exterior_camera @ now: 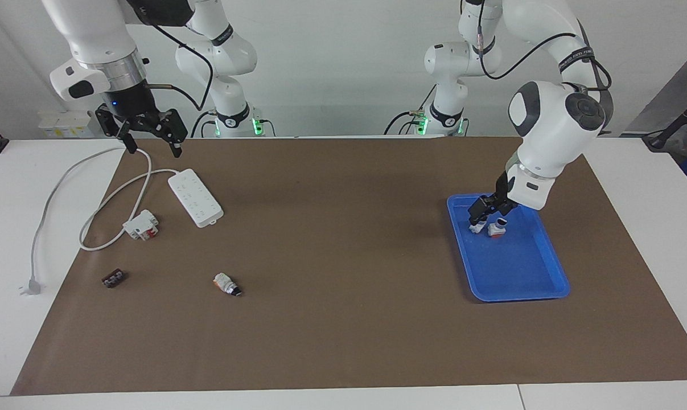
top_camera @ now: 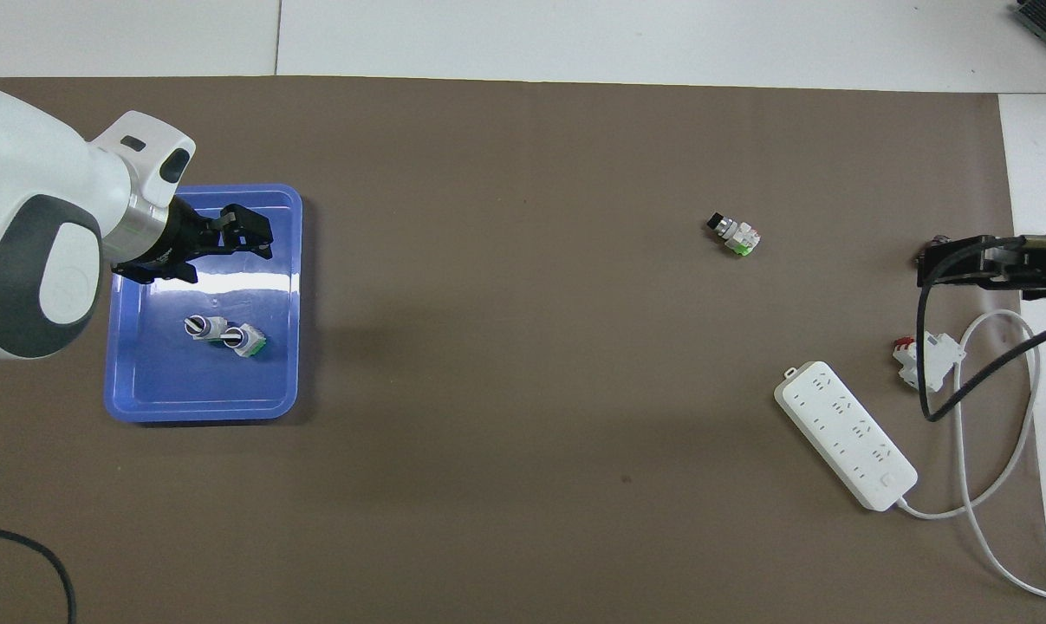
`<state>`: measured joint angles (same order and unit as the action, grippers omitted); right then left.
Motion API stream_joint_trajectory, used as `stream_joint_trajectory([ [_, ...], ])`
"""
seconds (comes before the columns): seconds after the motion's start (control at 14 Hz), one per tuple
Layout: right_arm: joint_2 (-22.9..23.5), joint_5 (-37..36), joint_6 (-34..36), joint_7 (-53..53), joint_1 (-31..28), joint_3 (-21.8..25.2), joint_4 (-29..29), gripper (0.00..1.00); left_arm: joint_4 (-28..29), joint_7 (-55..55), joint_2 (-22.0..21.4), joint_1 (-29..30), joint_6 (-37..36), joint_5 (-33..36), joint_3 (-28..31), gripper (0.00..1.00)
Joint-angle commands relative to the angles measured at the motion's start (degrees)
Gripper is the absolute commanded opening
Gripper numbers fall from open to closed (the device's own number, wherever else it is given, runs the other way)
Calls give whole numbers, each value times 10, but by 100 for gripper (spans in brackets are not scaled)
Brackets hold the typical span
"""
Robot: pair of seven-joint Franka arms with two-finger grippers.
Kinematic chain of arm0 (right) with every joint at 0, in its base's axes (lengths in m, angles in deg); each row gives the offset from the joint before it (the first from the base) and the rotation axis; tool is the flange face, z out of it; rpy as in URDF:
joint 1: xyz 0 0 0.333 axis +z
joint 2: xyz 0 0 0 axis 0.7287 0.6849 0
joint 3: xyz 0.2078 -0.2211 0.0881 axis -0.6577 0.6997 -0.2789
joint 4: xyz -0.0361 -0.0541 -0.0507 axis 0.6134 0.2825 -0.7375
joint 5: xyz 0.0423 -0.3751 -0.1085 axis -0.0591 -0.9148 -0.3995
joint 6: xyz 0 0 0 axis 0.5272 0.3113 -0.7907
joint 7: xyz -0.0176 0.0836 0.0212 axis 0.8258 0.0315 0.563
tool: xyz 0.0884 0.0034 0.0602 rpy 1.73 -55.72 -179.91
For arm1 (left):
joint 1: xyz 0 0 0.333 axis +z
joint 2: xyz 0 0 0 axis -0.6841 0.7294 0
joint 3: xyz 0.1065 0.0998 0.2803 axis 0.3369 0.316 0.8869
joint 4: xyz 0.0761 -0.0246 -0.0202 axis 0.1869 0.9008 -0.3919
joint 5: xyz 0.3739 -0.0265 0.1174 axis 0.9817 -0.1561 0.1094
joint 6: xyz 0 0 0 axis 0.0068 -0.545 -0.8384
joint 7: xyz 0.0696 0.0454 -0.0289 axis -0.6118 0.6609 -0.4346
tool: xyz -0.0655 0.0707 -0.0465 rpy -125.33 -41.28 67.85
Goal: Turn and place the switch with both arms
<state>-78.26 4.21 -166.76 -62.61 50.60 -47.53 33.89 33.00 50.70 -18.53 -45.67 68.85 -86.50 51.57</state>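
The left gripper (top_camera: 228,247) hangs empty with its fingers apart above the blue plastic tray (top_camera: 290,295), over the tray's half farther from the robots. In the tray two white cylindrical switches (top_camera: 225,334) with slotted knob ends lie touching side by side, at about five o'clock from the gripper in the overhead view, with bare tray floor all round them up to the rim. The tray sits on the brown paper mat (top_camera: 523,433) toward the left arm's end of the table, its rim well inside the mat's edge.

The mat's whole middle is open room. A third white cylindrical switch (top_camera: 734,236) with a black knob end lies alone on the mat. At about five o'clock from it lies a white power strip (top_camera: 845,435), its white cable (top_camera: 977,511) looping to the mat's edge, with a white-and-red boxy block (top_camera: 921,357) beside it.

The right gripper (exterior_camera: 147,134) waits with fingers spread, raised over the mat's side near the cable.
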Motion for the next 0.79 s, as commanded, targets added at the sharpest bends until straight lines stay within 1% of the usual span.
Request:
stream_joint_trajectory([
  [0.0, -4, -3, 6, 11, -7, -5, 5, 100, 19, 74, -44, 4, 0, 13, 9, 91],
  [0.14, -2, 2, 20, 19, -8, -4, -2, 100, 26, 122, -68, 7, 0, 13, 13, 91],
  [0.29, -3, 2, 23, 21, -6, -4, -2, 100, 22, 148, -76, 11, 2, 13, 14, 92],
  [0.5, -3, 2, 22, 21, -6, -5, -1, 100, 15, 155, -91, 19, 2, 14, 15, 94],
  [0.57, -3, 2, 21, 21, -5, -5, -1, 100, 6, 161, -91, 19, -1, 14, 16, 97],
  [0.72, -3, 2, 23, 21, -5, -5, -1, 100, -12, 161, -91, 19, -12, 15, 16, 98],
])
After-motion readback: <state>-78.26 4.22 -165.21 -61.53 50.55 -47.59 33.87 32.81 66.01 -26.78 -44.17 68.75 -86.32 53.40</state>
